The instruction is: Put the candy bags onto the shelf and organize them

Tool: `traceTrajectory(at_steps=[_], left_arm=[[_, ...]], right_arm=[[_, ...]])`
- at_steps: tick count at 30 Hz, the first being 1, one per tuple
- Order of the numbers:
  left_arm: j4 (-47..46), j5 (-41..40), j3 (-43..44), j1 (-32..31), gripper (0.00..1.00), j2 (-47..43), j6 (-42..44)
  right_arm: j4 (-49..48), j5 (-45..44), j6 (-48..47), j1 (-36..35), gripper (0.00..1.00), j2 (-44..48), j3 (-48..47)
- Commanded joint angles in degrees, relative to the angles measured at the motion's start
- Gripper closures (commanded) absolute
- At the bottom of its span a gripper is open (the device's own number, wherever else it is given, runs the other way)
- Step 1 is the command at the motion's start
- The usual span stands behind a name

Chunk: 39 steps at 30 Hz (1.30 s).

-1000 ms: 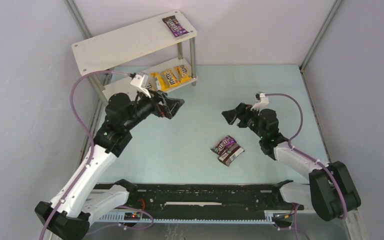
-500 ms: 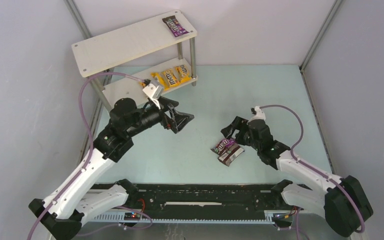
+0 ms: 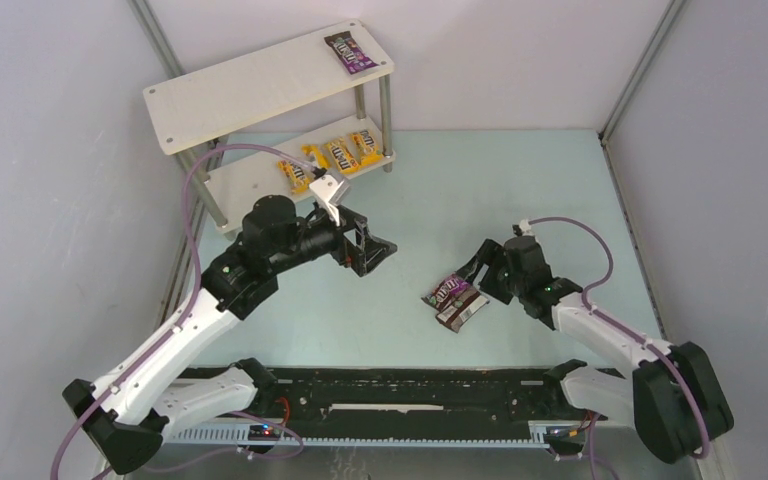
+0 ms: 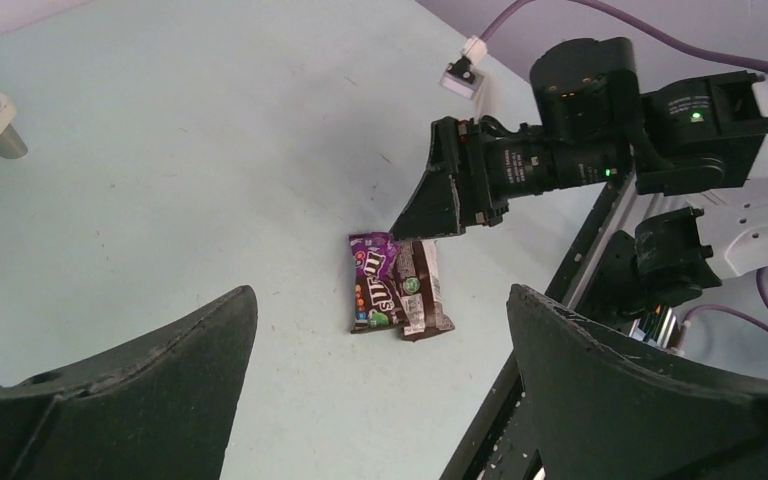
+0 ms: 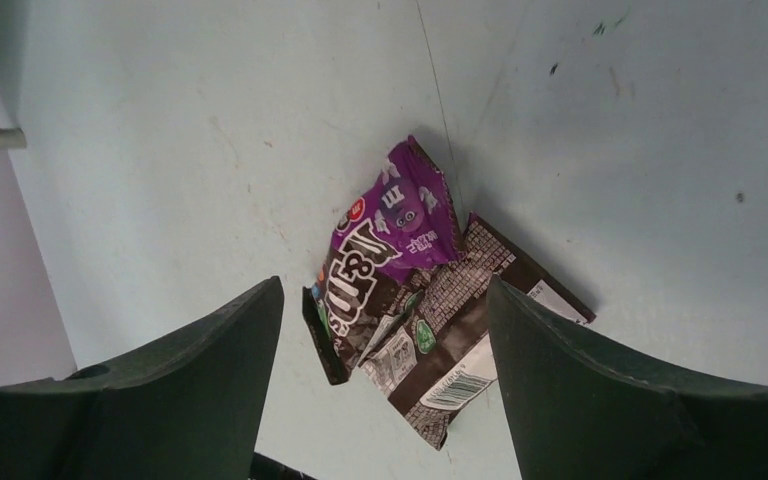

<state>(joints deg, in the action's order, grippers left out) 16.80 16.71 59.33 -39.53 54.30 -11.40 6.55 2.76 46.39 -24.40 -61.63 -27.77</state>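
Purple packet [image 5: 392, 228] overlapping brown packet [image 5: 465, 335], both crinkled.

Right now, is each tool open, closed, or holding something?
Left tool: open, empty.
Right tool: open, poised at the two candy bags on the table, holding nothing.

The pale mint-green table [image 3: 520, 190] carries a two-tier shelf [image 3: 260, 85] of off-white boards on thin silver metal legs, standing at its far left corner. A glossy purple candy packet [image 3: 350, 52] lies flat at the right end of the top board. Four yellow-orange candy packets [image 3: 341, 153] lie in a row on the lower board's right half. Near the table's middle, a second purple packet [image 3: 449, 290] and a dark brown packet [image 3: 463, 310] lie touching, partly overlapped.
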Motion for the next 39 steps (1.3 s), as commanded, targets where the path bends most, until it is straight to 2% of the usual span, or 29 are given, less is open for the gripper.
traceTrajectory(at_steps=[1, 6, 13, 25, 28, 33, 39], left_arm=[[-0.5, -0.9, 2.4, -0.5, 0.0, 0.0, 1.8], [-0.2, -1.3, 2.5, -0.9, 0.0, -0.1, 2.1], [-0.1, -1.7, 2.4, -1.0, 0.0, -0.5, 2.2], [-0.5, -1.2, 1.9, -1.0, 0.0, -0.6, 2.0], [-0.6, -1.3, 1.8, -1.0, 0.0, -0.8, 2.0], [-1.0, -1.5, 1.6, -1.1, 0.0, -0.8, 1.8], [-1.7, -1.3, 1.1, -1.0, 0.0, -0.8, 1.4]], right_arm=[[-4.4, 5.1, -0.2, 0.3, 0.18, -3.7, -0.6], [-5.9, 7.3, 1.2, 2.3, 0.19, -8.5, -1.0], [-13.3, 9.3, 5.1, 3.3, 0.21, -14.4, -1.3], [-17.5, 10.2, 5.8, 2.7, 0.38, -18.8, -2.5], [-18.4, 10.5, 5.8, 2.5, 0.49, -19.1, -2.6], [-19.3, 11.2, 2.8, 0.9, 0.83, -17.7, -3.4], [-19.5, 11.0, -3.3, -2.3, 0.99, -10.4, -3.4]])
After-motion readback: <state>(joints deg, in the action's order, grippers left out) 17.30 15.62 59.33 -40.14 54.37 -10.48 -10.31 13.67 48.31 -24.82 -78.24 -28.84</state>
